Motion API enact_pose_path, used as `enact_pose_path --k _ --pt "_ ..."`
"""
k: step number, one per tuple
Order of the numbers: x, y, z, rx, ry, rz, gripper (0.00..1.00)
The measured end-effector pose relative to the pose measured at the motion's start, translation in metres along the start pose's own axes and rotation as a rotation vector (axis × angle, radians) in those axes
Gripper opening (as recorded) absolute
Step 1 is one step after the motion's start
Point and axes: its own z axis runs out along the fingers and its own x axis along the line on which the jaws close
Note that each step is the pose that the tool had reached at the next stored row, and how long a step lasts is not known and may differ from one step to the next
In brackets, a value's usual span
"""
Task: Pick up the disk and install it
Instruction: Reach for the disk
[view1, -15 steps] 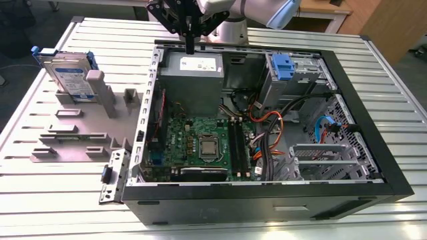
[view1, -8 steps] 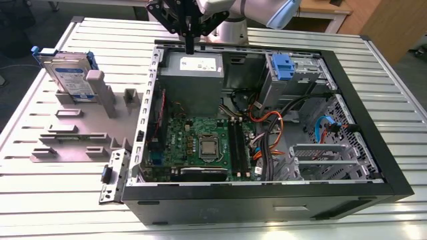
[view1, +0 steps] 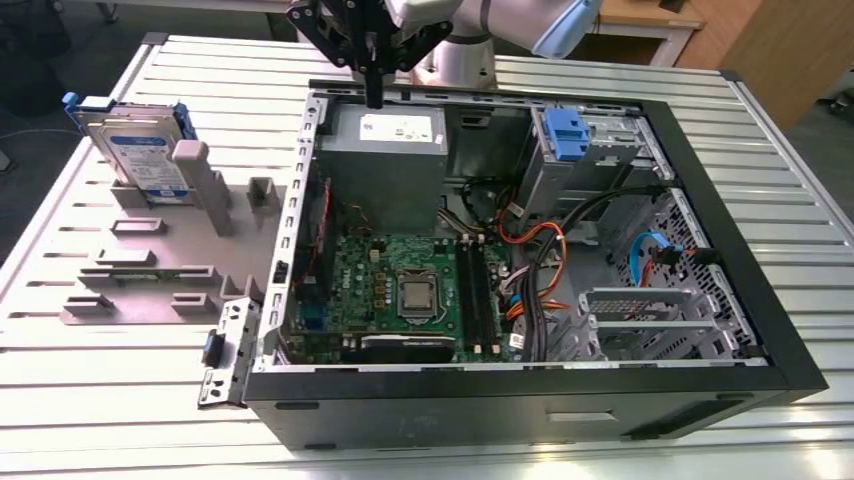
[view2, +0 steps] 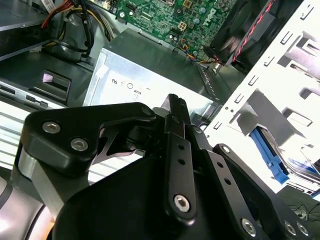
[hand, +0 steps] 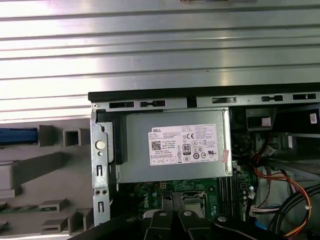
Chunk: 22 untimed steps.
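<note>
Disk (view1: 138, 152) upright in holder (view1: 187, 250), exterior view; pincer (view2: 176, 102) closed, empty, above power supply (view2: 150, 75), second wrist view

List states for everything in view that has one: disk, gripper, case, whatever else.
disk: upright in the grey holder, outside the case, not installed
gripper: shut, empty, above the power supply
computer case: lying on its side, open, side panel off
processor: bare, no cooler on it
</note>
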Motion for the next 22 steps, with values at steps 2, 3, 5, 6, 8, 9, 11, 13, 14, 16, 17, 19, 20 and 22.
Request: enact_pose_path --k 2,3,5,6,8,9,11,13,14,16,17,19,20,22 --pt "0.0007 0.0000 0.0000 -0.0001 0.0000 0.000 0.11" --pt "0.0011 -0.0001 0.0000 0.0000 0.0000 0.000 0.11" --pt "0.0013 -0.0001 0.0000 0.0000 0.0000 0.000 0.11" --pt "0.0014 -0.0001 0.0000 0.0000 0.0000 0.000 0.11" --pt "0.0018 -0.0001 0.0000 0.0000 0.0000 0.000 0.11" --pt "0.0020 -0.0001 0.0000 0.0000 0.0000 0.000 0.11" --pt "0.0027 -0.0002 -0.0001 0.0000 0.0000 0.000 0.11" --pt "0.0039 -0.0003 -0.0001 0.0000 0.0000 0.000 0.11" --pt "0.0046 -0.0004 -0.0001 0.0000 0.0001 0.000 0.11" --pt "0.0063 -0.0005 -0.0001 0.0000 0.0000 0.000 0.11" --pt "0.0070 -0.0005 -0.0001 0.0000 0.0000 0.000 0.11" --pt "0.0085 -0.0007 -0.0001 0.0000 0.0000 0.000 0.11" --pt "0.0092 -0.0007 -0.0001 0.0000 0.0000 0.000 0.11" --pt "0.0105 -0.0008 -0.0001 0.0000 0.0000 0.000 0.11"
